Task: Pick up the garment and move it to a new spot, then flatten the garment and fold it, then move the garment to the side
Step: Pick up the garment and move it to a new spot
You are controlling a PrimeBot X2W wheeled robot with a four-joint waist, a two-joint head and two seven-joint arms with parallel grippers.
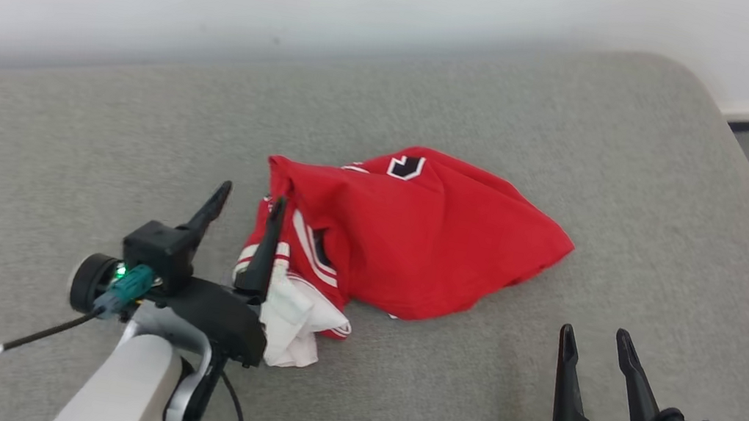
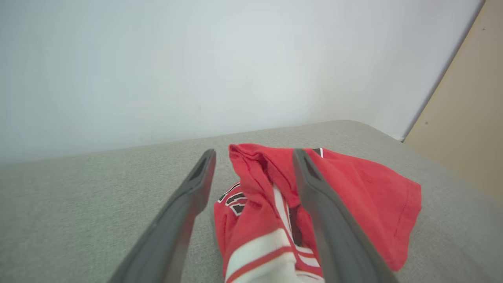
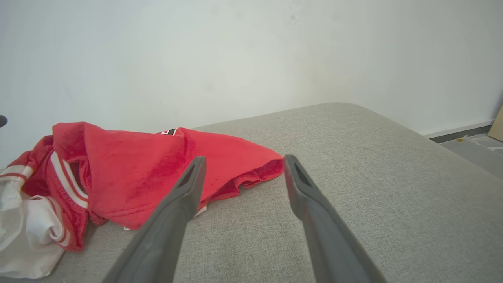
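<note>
Nearest, the left claw (image 1: 247,205) is seen spread apart at the left edge of the crumpled red-and-white garment (image 1: 415,239), which is laid mid-cushion (image 1: 575,159). The right claw (image 1: 594,338) is likewise spread, empty, near it.

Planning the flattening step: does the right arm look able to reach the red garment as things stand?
Likely yes: the right gripper, jaws open, faces the garment across grey cushion, with nothing between.

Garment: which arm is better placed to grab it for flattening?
Left, probably. The open left claw straddles the bunched edge of the garment; the open right claw sits apart over bare cushion.
</note>
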